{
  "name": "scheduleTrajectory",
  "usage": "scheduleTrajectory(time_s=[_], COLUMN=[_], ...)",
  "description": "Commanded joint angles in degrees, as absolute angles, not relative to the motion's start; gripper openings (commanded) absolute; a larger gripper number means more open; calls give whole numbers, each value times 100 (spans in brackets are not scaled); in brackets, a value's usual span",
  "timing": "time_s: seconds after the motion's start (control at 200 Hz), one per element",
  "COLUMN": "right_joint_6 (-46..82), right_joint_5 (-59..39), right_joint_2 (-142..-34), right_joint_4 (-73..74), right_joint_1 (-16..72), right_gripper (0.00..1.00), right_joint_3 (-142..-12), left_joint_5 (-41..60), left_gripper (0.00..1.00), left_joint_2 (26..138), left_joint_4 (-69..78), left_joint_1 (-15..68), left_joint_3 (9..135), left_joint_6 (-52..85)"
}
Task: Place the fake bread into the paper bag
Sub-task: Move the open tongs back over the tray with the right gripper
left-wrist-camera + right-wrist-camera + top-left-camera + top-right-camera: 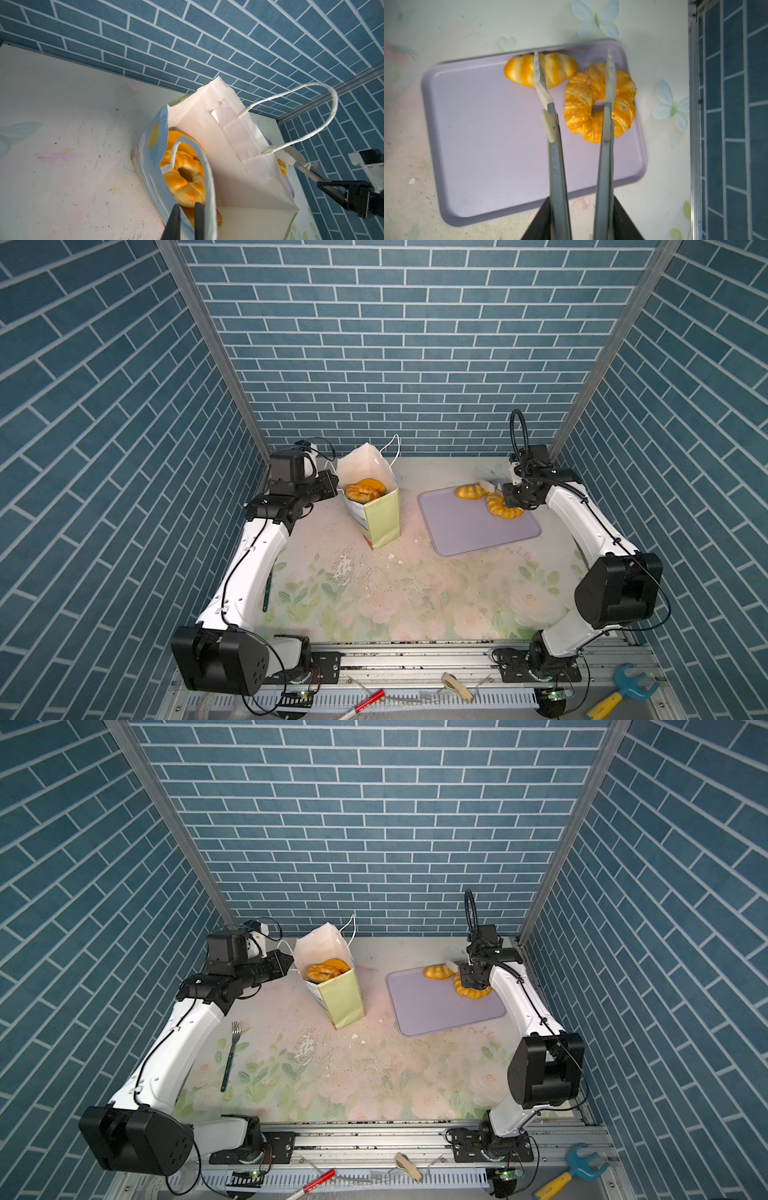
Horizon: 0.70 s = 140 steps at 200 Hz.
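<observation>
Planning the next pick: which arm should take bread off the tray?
Right. The right gripper holds tongs, open above the croissant and bun on the tray. The left gripper is shut on the bag, away from the tray.

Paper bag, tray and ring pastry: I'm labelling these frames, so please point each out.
paper bag [383, 514], top view, on its yellow-green front side
tray [488, 135], right wrist view, on its bare lavender floor
ring pastry [579, 108], right wrist view, on its striped crust

Bread partly out of sight
In both top views the wall of the paper bag [382, 518] hides anything beneath the ring doughnut [362, 492]; right of centre, the right gripper [508, 498] with its tongs [486, 486] covers part of the curled croissant [505, 511].
</observation>
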<state>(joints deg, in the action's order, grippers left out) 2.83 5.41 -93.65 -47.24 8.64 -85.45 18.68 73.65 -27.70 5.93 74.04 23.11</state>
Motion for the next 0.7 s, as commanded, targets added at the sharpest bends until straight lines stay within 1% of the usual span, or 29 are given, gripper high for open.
scheduleTrajectory(time_s=[0.0, 0.095, 0.33, 0.495, 0.695], right_joint_6=[550, 483, 344, 439, 249], right_joint_5=[576, 593, 284, 438, 307], right_joint_2=[-9359, -9421, -9606, -9764, -9811], right_joint_4=[-4980, -5051, -5387, -5726, -5489], right_joint_1=[810, 813, 809, 809, 818], right_gripper=[42, 42, 40, 40, 40], right_joint_3=[-8629, -8605, -8691, -8763, -8620], left_joint_5=[1813, 1841, 1872, 1846, 1867], left_gripper=[16, 16, 16, 16, 16], left_joint_2=[7270, 7293, 7327, 7297, 7342], left_joint_4=[-2866, -2847, -2795, -2788, -2728], left_joint_1=[615, 615, 615, 615, 615], left_joint_3=[7558, 7553, 7535, 7502, 7488], left_joint_6=[2189, 2198, 2250, 2257, 2316])
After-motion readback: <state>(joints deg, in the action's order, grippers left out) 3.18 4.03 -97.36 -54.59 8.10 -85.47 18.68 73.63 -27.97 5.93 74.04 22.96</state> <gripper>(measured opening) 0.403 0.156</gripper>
